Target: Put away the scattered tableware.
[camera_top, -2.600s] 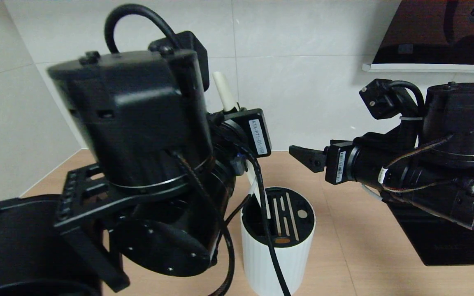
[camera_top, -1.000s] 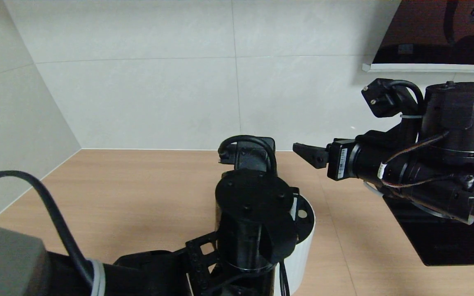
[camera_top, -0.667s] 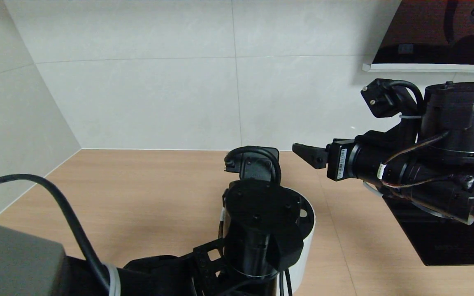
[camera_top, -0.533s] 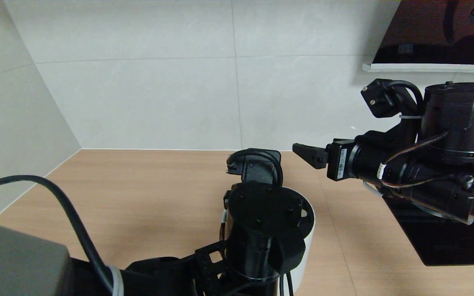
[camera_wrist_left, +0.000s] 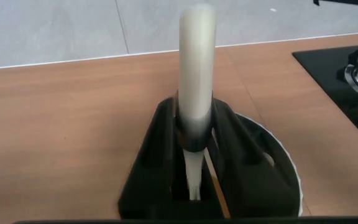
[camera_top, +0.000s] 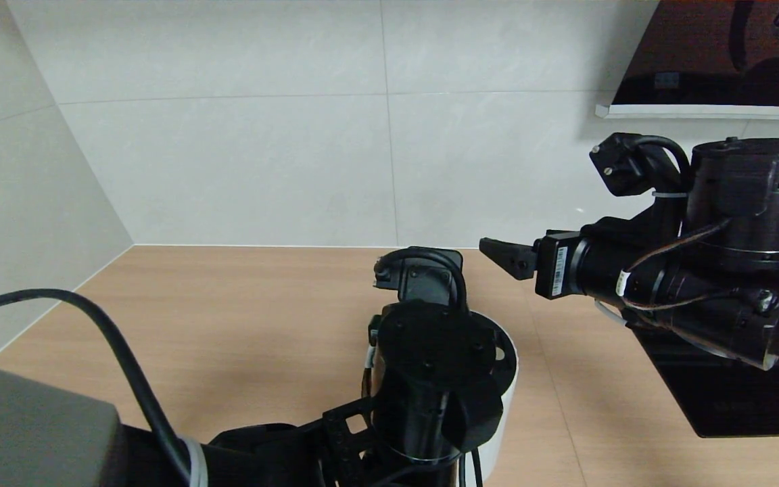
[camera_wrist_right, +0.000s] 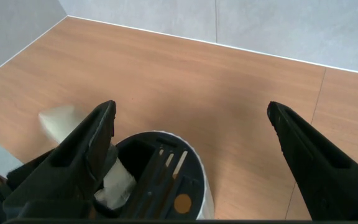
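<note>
Misalignment was the chief risk. The left gripper [camera_wrist_left: 191,140] was opening around the cream-handled utensil [camera_wrist_left: 196,62], upright with its lower end apparently entering the black slotted top of the white holder [camera_wrist_left: 283,163]. The holder stood on the wooden counter [camera_top: 227,304] near the cooktop [camera_top: 734,406]. If the tip caught on a slot divider instead of dropping into a compartment, pushing down could tilt or slide the holder. Letting go too high might leave the utensil leaning or let it topple out. The right gripper [camera_wrist_right: 191,118], spread wide and empty, hung near the holder, where a careless sweep could knock it.
</note>
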